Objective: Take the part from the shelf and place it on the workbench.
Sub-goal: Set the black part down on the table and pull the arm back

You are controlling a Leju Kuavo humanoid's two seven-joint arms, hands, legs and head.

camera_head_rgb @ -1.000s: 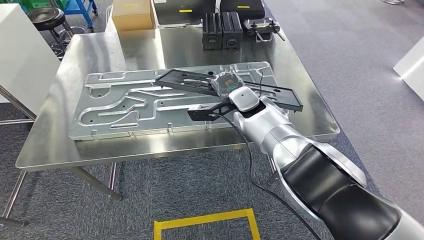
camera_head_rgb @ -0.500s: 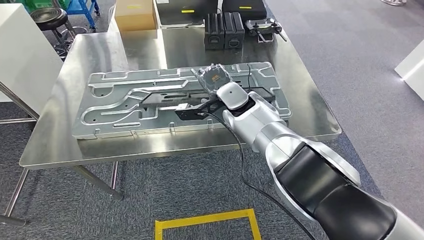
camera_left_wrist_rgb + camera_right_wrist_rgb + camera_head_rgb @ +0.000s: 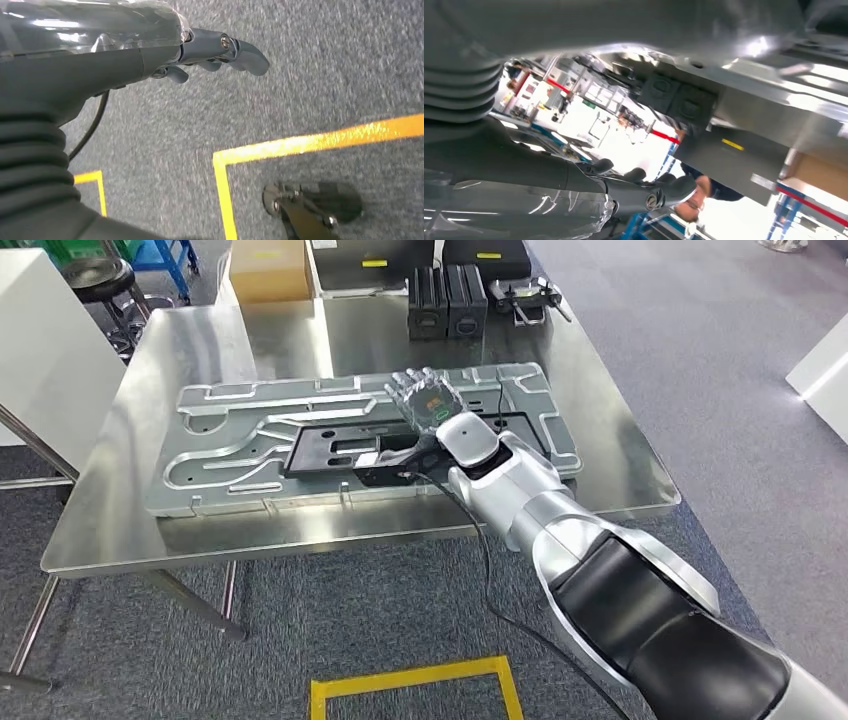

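The black flat part [image 3: 335, 450] lies lengthwise on the big embossed silver plate [image 3: 220, 430], which sits on the steel workbench [image 3: 610, 450]. My right hand [image 3: 425, 400] hovers over the part's middle with its fingers stretched out flat and apart, holding nothing. In the right wrist view that right hand [image 3: 639, 187] shows straight fingers with nothing between them. My left hand [image 3: 215, 50] hangs over the grey carpet, fingers loosely extended and empty.
At the bench's far edge stand two black boxes [image 3: 447, 300], a cardboard box [image 3: 268, 268] and a metal clamp [image 3: 528, 295]. A stool [image 3: 95, 275] and a white cabinet [image 3: 45, 360] stand at the left. Yellow tape [image 3: 415, 680] marks the floor. A person [image 3: 696, 192] is beyond the bench.
The black part swung from a slant across the plate to lie along it, further left. My right hand went from gripping it to fingers spread above it.
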